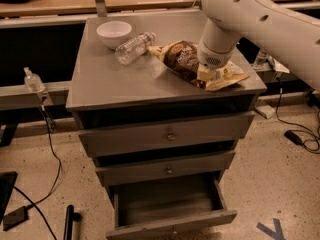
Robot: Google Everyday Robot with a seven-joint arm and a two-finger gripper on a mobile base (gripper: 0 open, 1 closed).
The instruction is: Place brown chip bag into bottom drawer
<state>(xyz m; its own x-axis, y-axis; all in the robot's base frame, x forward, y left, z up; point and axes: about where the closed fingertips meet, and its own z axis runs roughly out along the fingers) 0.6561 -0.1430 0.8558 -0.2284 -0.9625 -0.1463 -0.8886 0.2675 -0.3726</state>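
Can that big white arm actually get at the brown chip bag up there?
Probably yes: the tool sits right on the brown chip bag on the cabinet top, nothing blocking it.

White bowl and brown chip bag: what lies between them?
Camera view: a clear plastic bottle lies on its side between white bowl and brown chip bag; the gripper is at the bag's opposite end.
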